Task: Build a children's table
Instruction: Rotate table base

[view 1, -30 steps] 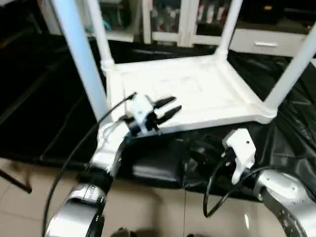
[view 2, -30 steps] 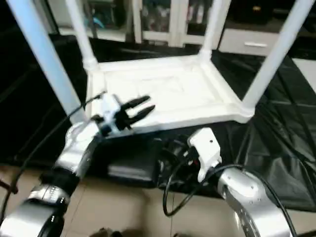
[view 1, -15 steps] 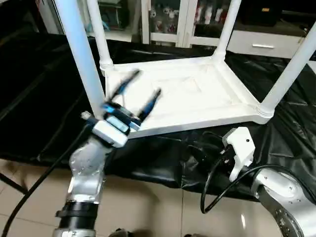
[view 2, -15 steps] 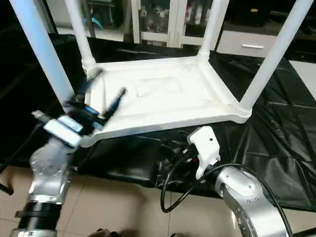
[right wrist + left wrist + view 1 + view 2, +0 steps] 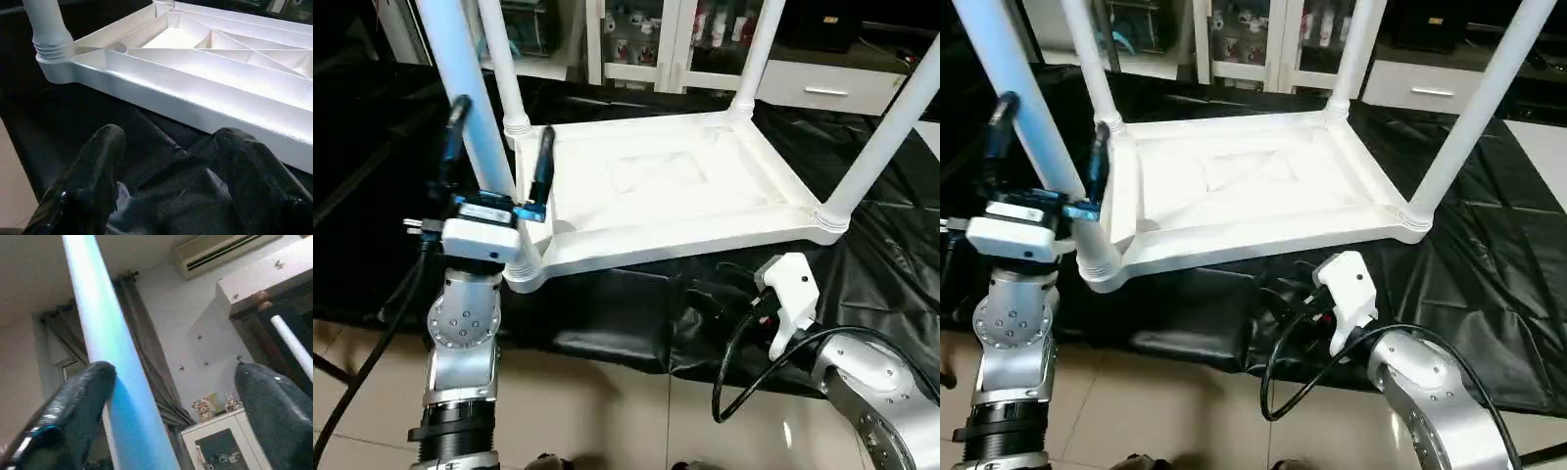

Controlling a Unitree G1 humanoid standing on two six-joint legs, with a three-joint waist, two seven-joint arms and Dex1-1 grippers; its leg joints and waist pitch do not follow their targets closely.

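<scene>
Left end effector point(image 5: 496, 145) stands wide open, its matte black fingers point(image 5: 78, 406) straddling the near-left smooth tapered white leg point(image 5: 470, 108) without gripping it. My right end effector point(image 5: 166, 186) hangs open and empty over crinkled black sheeting point(image 5: 891, 264), where the upturned, ribbed plastic top point(image 5: 656, 186) lies with its legs up.

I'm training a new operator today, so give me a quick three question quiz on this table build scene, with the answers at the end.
1. True or false: the table top lies upside down with its legs pointing up.
2. How many legs stand in its corner sockets?
3. The left pincer is: A) shut on a cable, B) open with its fingers either side of the near left leg, C) resting on the floor.

Key:
1. True; the ribbed underside faces up on the black sheet.
2. Four.
3. B. The right pincer is open too, low over the sheet, short of the top's edge.
</scene>
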